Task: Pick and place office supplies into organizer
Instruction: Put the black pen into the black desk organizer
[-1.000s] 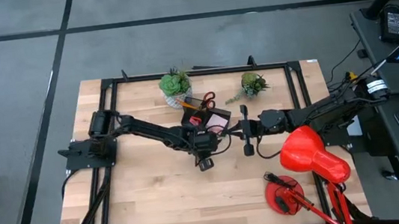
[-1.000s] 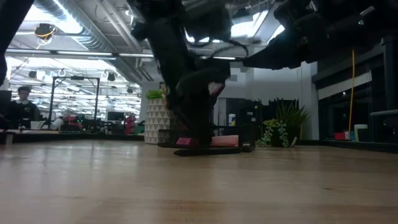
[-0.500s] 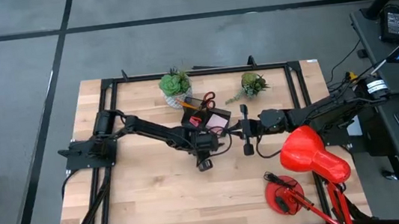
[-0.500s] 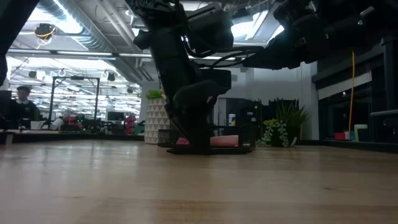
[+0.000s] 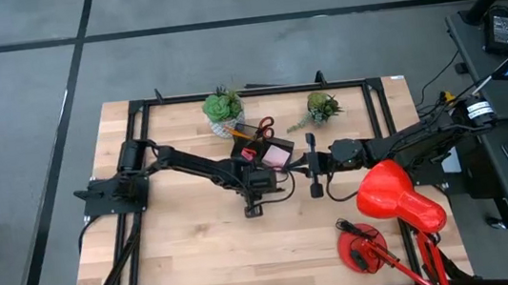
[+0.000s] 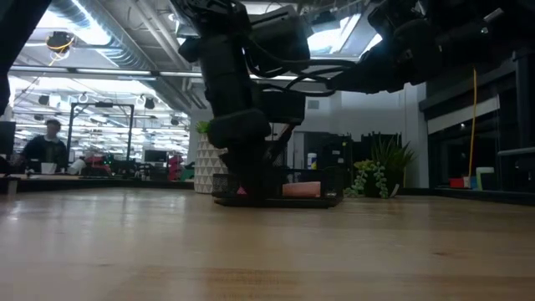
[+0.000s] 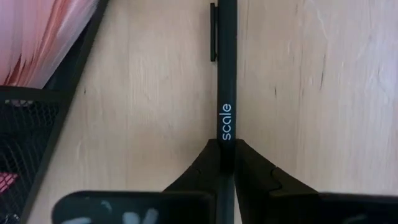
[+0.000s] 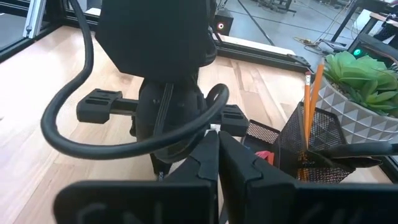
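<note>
Two arms meet mid-counter beside the black mesh organizer, which holds pencils, scissors and a pink sticky-note pad. Left pincer is clenched on a black pen lying on the wood just near of the organizer. Right pincer waits pressed together, empty. Judged light, rigid, slick-barrelled, the pen suits a mid-barrel grip.
</note>
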`<move>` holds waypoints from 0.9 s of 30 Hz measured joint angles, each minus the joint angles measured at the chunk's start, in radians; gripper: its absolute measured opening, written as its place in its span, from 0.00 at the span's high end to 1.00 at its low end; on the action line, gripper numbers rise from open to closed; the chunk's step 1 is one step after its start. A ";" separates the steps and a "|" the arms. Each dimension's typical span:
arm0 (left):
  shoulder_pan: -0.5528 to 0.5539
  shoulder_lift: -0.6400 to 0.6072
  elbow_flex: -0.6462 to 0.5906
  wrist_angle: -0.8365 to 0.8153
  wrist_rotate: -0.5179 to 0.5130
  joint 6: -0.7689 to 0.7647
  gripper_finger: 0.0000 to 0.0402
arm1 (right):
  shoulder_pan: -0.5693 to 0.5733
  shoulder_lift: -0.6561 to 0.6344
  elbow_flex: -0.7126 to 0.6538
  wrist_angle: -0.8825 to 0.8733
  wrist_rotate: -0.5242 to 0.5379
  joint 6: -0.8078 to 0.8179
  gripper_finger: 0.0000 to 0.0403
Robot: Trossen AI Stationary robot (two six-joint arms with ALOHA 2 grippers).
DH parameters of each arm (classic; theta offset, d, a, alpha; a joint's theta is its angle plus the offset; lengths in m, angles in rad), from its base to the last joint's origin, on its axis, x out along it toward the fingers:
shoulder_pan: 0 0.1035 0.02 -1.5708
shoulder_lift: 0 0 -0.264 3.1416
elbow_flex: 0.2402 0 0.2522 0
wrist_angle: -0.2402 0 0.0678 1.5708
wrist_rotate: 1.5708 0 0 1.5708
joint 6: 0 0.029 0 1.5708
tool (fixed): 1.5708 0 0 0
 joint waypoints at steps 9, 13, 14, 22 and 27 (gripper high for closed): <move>-0.008 -0.058 -0.013 -0.088 0.007 0.080 0.95 | 0.000 0.000 0.000 -0.005 0.000 0.000 0.98; -0.009 -0.118 -0.010 -0.118 -0.003 0.106 0.95 | 0.000 0.000 0.000 -0.006 0.000 0.000 0.98; -0.009 -0.132 -0.010 -0.128 -0.004 0.111 0.95 | 0.000 0.000 0.000 -0.006 0.000 0.000 0.98; -0.008 -0.255 -0.118 -0.029 -0.017 0.138 0.95 | 0.000 0.000 0.000 -0.018 0.001 0.003 0.98; -0.002 -0.364 -0.243 0.137 -0.017 0.147 0.95 | 0.000 0.000 0.000 -0.019 0.001 0.003 0.98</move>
